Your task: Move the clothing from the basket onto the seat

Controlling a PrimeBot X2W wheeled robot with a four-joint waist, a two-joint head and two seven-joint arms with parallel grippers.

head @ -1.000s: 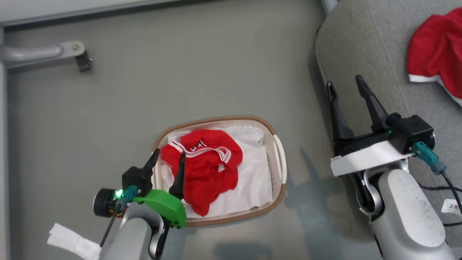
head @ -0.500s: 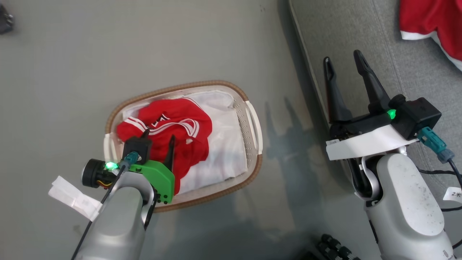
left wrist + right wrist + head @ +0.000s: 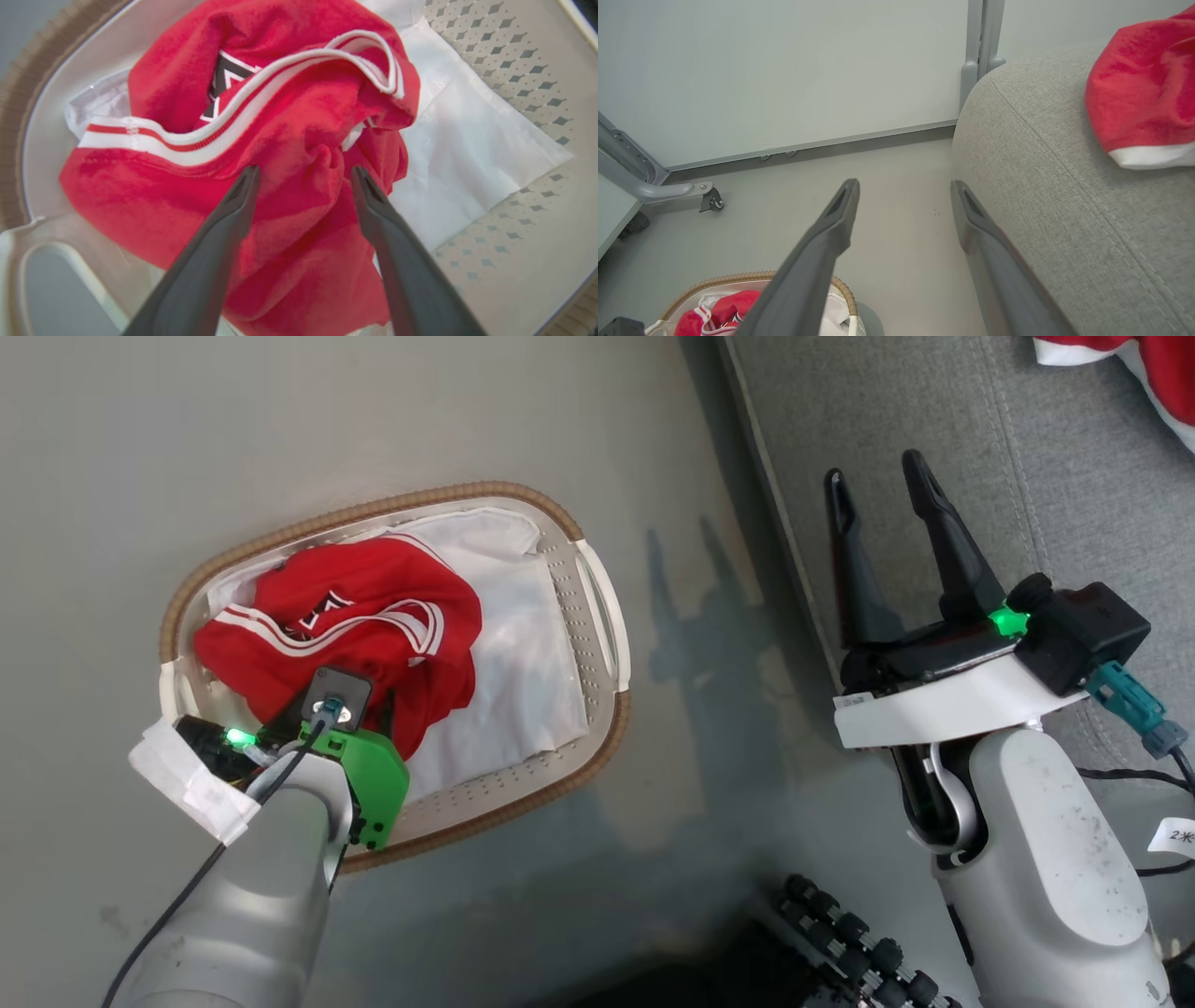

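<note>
The clothing (image 3: 289, 224) is soft matt cloth, the basket (image 3: 514, 70) smooth perforated plastic with woven rim, the seat (image 3: 1041, 186) coarse-woven fabric.

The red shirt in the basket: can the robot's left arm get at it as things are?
Probably yes. The open left tool hangs right over the red shirt, a finger either side of a fold, and nothing in the basket covers it.

A plain grey floor (image 3: 373, 411) runs up to a pale wall (image 3: 784, 70), edged at its base by a metal strip (image 3: 859, 140). A grey metal leg (image 3: 668, 190) ends in a small dark foot (image 3: 713, 201). A grey post (image 3: 983, 32) stands upright against the wall. A black knobbly object (image 3: 859, 933) lies low in the head view.
</note>
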